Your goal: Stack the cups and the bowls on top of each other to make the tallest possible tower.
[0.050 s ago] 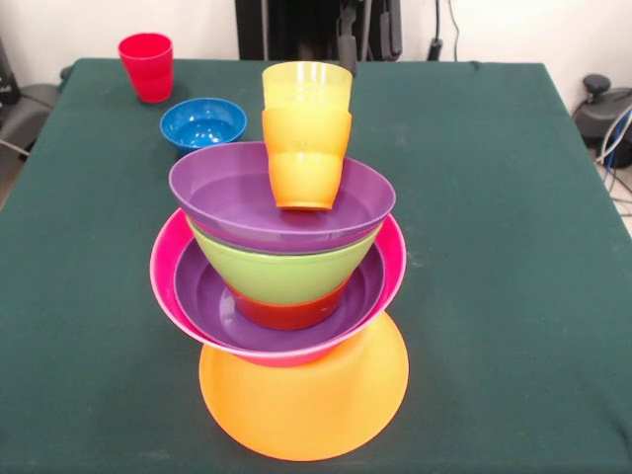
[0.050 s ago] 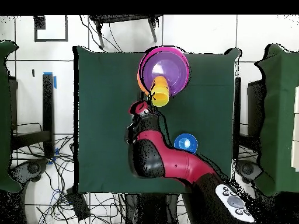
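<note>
Gripper (image 2: 153,95): grip state could not be told, positioned beside the tower's (image 1: 286,286) stacked cups (image 1: 306,133). Blue bowl (image 1: 203,122) sat apart. Only the front view showed the red cup (image 1: 146,65).

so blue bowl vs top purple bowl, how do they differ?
The blue bowl is small and sits alone on the table; the top purple bowl is wide, rests high on the tower, and holds stacked cups. The blue bowl is empty. Both are upright and glossy.

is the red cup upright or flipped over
Upright: the red cup stands on the green table, its open rim facing up, wider than its base.
</note>
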You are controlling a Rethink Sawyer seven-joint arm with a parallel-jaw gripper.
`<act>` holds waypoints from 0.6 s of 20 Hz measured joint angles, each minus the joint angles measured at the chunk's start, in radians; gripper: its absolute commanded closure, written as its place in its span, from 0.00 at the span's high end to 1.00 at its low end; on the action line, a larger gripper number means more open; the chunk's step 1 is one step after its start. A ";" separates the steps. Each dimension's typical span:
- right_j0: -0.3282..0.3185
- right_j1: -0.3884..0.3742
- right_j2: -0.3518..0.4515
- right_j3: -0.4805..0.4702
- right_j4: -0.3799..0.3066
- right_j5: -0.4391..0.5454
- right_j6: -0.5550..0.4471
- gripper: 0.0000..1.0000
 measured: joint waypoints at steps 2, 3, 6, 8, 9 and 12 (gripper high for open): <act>-0.001 0.005 0.001 0.000 -0.004 0.000 0.000 1.00; -0.001 0.006 0.001 0.000 -0.006 0.000 0.000 1.00; -0.001 0.008 0.001 0.001 -0.008 0.000 0.000 1.00; -0.001 0.008 0.002 0.000 -0.008 0.000 0.000 1.00; -0.001 0.008 0.002 0.001 -0.008 0.000 0.000 1.00; -0.001 0.008 0.003 0.001 -0.008 0.000 0.000 1.00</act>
